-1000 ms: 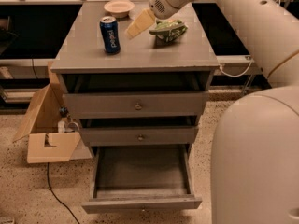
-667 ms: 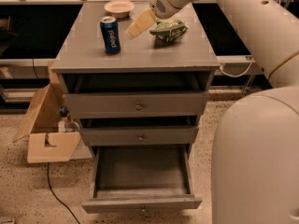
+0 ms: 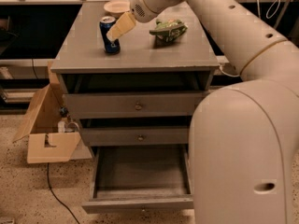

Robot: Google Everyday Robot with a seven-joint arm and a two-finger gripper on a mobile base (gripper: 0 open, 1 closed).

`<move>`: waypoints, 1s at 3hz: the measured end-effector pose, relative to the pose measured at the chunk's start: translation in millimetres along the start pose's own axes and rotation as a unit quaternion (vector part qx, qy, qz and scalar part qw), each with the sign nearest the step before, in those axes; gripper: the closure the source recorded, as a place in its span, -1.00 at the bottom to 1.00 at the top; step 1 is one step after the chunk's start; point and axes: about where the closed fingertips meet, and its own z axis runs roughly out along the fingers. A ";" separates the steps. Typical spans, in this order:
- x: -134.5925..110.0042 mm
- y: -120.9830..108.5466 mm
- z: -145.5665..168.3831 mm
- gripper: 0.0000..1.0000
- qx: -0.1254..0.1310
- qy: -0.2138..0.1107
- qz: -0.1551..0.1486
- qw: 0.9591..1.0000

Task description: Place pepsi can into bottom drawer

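Observation:
The pepsi can (image 3: 109, 38), dark blue with a silver top, stands upright on the left part of the grey cabinet's top (image 3: 140, 55). My gripper (image 3: 120, 27) hangs from the arm coming in from the upper right. It is right at the can's upper right side and overlaps it in view; I cannot tell if it touches. The bottom drawer (image 3: 140, 204) is pulled open below the two shallower drawers, and its inside shows nothing in it.
A green snack bag (image 3: 168, 29) lies on the cabinet top right of the can. A cream bowl (image 3: 116, 6) sits at the back. An open cardboard box (image 3: 46, 139) and a cable (image 3: 58, 197) lie on the floor left. My arm (image 3: 243, 157) fills the right foreground.
My gripper has moved left and down from beside the snack bag to the can's upper right side. The can, bag and drawers have not moved.

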 end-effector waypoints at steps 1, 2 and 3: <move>-19.7 5.6 32.7 -1.00 0.000 -0.001 0.014 1.000; -29.9 10.9 55.4 -1.00 0.001 0.007 0.019 1.000; -34.0 14.4 75.0 -1.00 0.000 0.018 0.024 1.000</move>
